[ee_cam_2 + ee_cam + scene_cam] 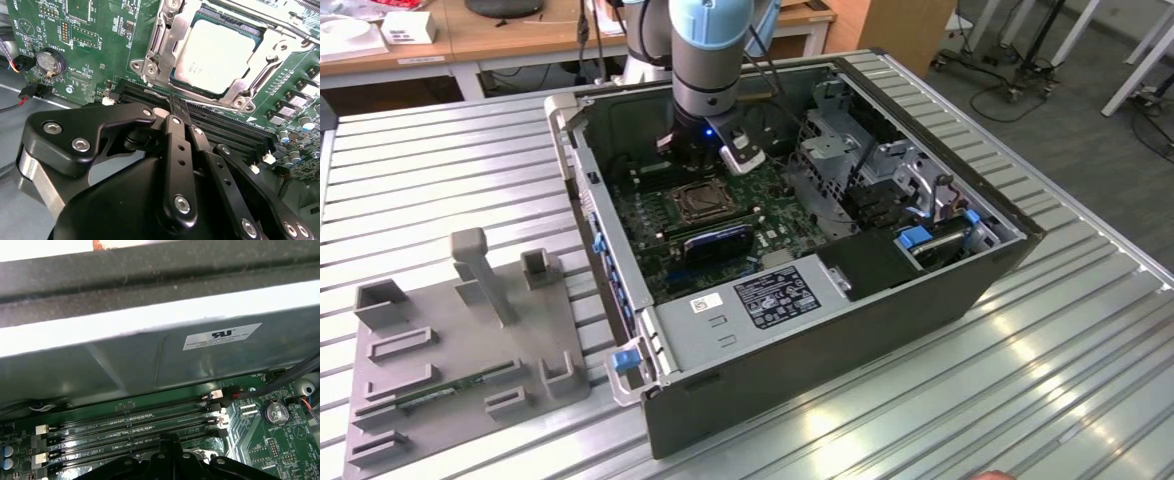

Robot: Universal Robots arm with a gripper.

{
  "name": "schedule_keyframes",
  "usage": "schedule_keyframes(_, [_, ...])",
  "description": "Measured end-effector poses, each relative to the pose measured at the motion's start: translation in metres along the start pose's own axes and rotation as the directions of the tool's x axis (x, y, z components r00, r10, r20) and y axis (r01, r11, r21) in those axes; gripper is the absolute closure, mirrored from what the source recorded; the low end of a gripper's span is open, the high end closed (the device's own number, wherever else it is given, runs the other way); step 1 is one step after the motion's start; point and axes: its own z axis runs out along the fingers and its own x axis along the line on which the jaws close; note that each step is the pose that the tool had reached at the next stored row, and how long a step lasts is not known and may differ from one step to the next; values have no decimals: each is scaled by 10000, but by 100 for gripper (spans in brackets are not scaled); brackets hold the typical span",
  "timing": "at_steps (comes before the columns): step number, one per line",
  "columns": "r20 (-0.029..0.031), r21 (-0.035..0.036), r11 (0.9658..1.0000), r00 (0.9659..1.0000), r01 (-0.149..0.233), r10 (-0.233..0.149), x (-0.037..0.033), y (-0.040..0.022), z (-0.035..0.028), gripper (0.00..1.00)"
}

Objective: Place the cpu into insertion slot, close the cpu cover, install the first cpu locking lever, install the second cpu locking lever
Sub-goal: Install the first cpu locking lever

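Note:
The cpu [215,50], a flat square chip with a pale metal top, lies in the insertion slot [150,67] on the green board. The silver cpu cover [162,37] lies down around it, its window framing the chip. A thin metal rod [255,16] runs along one edge of the frame. My gripper [172,105] is shut with nothing between its black fingers, and its tip hovers over the memory slots just beside the socket. In the exterior view the gripper [707,155] hangs inside the open computer case, just behind the slot [698,203].
Long black memory slots [125,422] lie under the fingertips, with the case's grey wall [150,355] close behind them. A coin battery [48,61] and red-black wires sit nearby. A drive cage [854,160] fills the case's right. A grey fixture plate [467,340] lies on the table's left.

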Motion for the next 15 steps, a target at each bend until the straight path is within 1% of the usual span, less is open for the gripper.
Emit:
schedule_keyframes(4, [17,90,10000,10000,9,-9,0,-1,0,89])
schedule_keyframes(7, [33,177,9998,10000,18,-18,0,-2,1,89])
schedule_keyframes(9, [41,220,9998,10000,23,-24,0,-3,5,89])
schedule_keyframes(15, [44,226,9997,10000,22,-23,2,-1,13,89])
